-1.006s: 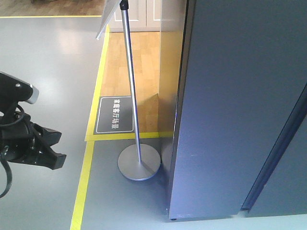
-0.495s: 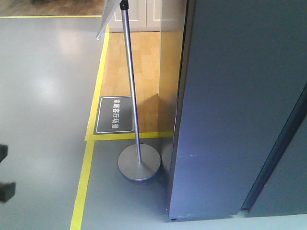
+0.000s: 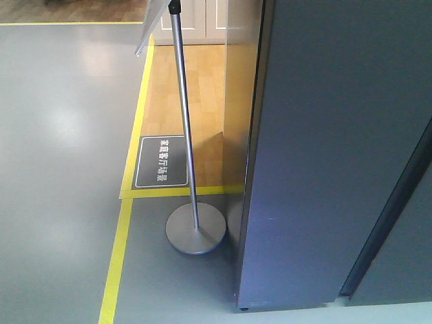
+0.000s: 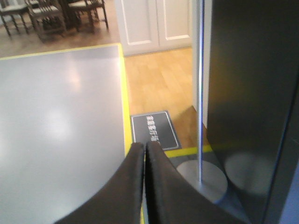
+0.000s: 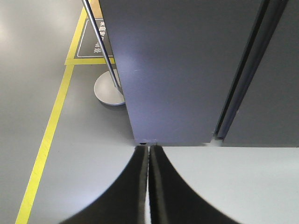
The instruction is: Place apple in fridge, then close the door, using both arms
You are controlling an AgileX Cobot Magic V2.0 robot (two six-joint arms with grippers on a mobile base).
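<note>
from the front view i see the fridge filling the right side, its door shut flush along a dark seam. a sign stand rises on a thin metal pole from a round grey base just beside the fridge's left corner. yellow floor tape borders a wood floor patch with a dark floor label. neither arm shows here, and no apple.

on my left wrist view the left claw has its fingers pressed together, holding nothing, pointing at the label and the stand's base.

on my right wrist view the right claw is likewise closed and empty, pointing at the fridge's bottom edge.
</note>
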